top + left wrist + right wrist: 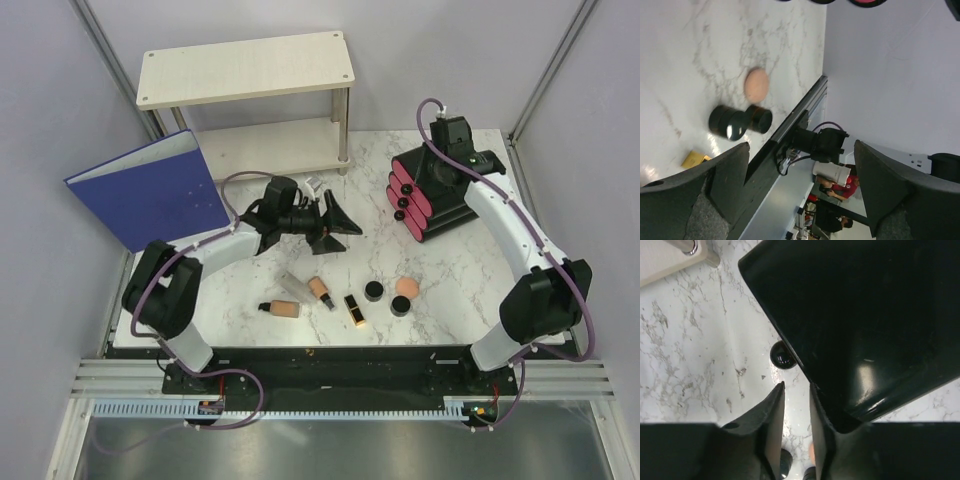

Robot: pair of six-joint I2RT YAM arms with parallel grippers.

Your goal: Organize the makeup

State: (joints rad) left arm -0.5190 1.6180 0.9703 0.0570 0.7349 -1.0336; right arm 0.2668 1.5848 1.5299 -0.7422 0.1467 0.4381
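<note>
The makeup lies loose near the table's front edge: two peach tubes, a black-and-gold lipstick, two round black jars and a peach puff. The left wrist view shows the puff, the jars and the lipstick's gold end. My left gripper is wide open and empty above the table's middle. My right gripper is narrowly open, empty, right beside the black organizer box.
The organizer has pink drawers with black knobs and stands at the back right. A pale wooden shelf stands at the back. A blue binder leans at the back left. A pale greyish tube lies by the peach tubes.
</note>
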